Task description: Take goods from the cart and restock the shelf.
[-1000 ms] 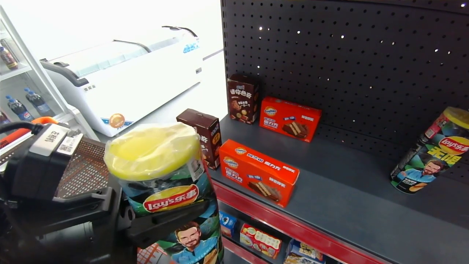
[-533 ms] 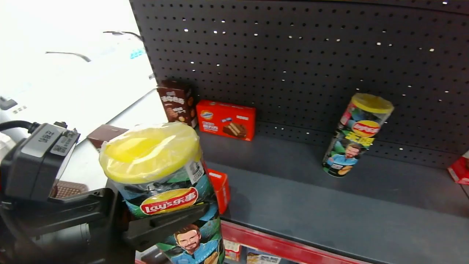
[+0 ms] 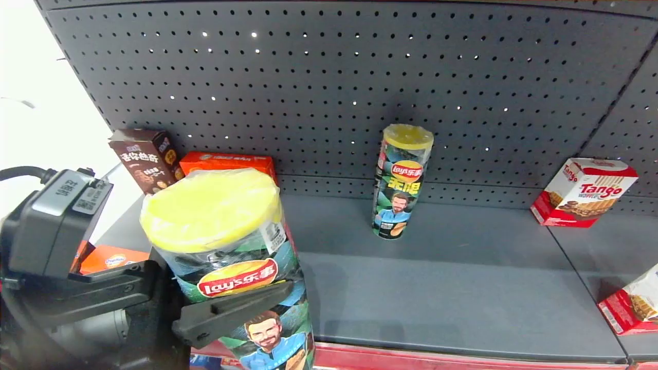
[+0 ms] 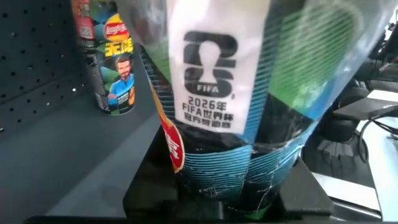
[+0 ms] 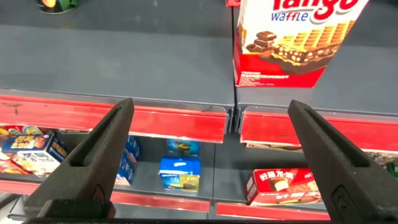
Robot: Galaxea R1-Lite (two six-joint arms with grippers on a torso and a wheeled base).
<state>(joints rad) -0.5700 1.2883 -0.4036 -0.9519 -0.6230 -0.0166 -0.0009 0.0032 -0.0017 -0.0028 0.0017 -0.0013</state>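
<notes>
My left gripper (image 3: 218,290) is shut on a tall chip can (image 3: 226,246) with a yellow lid, held upright at the lower left in front of the grey shelf (image 3: 437,288). In the left wrist view the held can (image 4: 236,106) stands close up between the fingers (image 4: 305,190). A second chip can (image 3: 403,182) stands upright at the back of the shelf against the pegboard; the left wrist view shows it (image 4: 115,74) farther off. My right gripper (image 5: 211,109) is open, with nothing in it, in front of the shelf's red edge (image 5: 174,121).
A brown box (image 3: 146,159) and an orange box (image 3: 229,162) stand at the back left, another orange box (image 3: 113,257) lies nearer. Red-and-white wafer boxes (image 3: 583,192) (image 3: 629,303) (image 5: 286,37) sit at the right. Bare shelf surrounds the standing can. Lower shelves hold small packs (image 5: 180,171).
The whole head view has swung to the right along the shelf, so the camera moved. The chip can stays in my left gripper at the same place in the picture.
</notes>
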